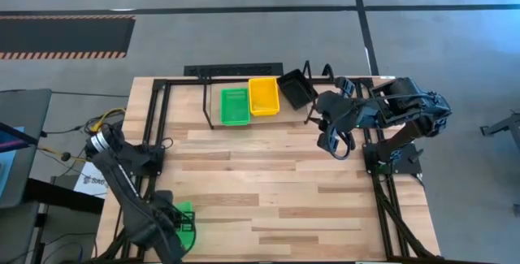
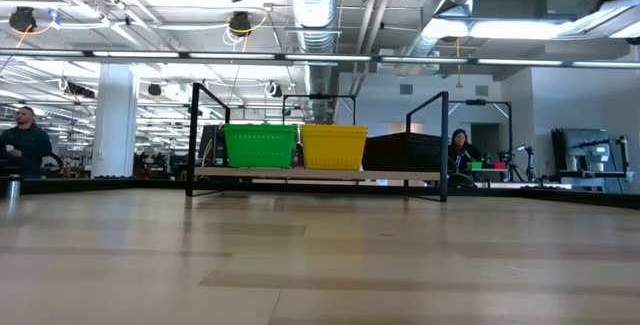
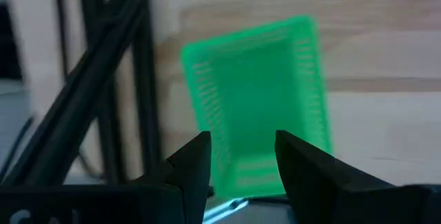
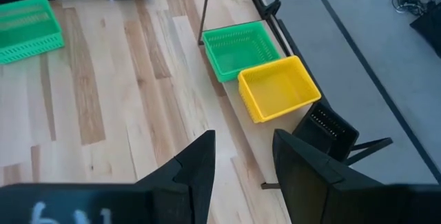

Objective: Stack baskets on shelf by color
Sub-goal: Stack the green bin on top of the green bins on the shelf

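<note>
The left hand (image 3: 241, 162), fingers released, is shown hovering over a loose green basket (image 3: 258, 100) at the near left corner of the worktop (image 1: 276, 191). On the shelf (image 2: 320, 174), a green basket (image 1: 235, 106), a yellow basket (image 1: 263, 96) and a tilted black basket (image 1: 296, 88) are seen side by side (the black one outermost). The right hand (image 4: 244, 162), also released, is held just beside the shelf's black end.

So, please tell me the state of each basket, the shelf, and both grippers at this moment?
Green basket on shelf: upright, beside the yellow one.
Yellow basket: upright on shelf, middle.
Black basket: at the shelf's right end, turned askew.
Loose green basket: on table, not held.
Shelf: holds three baskets.
Left gripper: open, above the loose green basket.
Right gripper: open, empty, near the shelf.
</note>
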`<state>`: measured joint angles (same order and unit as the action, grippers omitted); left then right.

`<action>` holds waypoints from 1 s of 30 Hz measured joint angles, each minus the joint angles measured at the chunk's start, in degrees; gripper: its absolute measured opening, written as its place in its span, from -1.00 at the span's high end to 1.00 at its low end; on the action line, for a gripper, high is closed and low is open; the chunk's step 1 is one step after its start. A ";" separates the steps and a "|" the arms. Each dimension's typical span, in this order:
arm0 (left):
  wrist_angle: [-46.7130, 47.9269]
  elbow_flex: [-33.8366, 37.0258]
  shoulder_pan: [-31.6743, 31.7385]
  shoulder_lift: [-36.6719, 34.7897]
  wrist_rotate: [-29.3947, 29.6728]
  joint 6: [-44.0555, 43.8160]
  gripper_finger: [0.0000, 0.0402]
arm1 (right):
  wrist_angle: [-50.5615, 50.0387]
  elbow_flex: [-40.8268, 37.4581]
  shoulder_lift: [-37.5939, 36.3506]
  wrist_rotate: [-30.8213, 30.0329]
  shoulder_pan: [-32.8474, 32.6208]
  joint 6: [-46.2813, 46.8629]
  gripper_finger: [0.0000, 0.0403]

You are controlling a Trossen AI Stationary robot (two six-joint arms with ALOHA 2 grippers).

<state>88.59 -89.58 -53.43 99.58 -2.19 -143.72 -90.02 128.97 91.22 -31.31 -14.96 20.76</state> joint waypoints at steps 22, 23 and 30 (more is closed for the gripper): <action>-3.64 8.68 1.25 1.80 13.12 23.89 0.26 | 0.48 0.00 0.00 0.07 -0.15 5.69 0.18; -4.91 8.74 1.79 1.80 13.23 29.33 0.26 | 0.49 0.00 0.00 0.07 -0.15 6.26 0.18; -12.40 8.76 5.83 1.80 13.17 60.26 0.26 | 0.52 0.00 0.00 0.00 0.11 11.23 0.18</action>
<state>76.19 -80.82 -47.60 101.38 10.98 -83.45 -89.49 128.97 91.22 -31.31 -14.85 31.99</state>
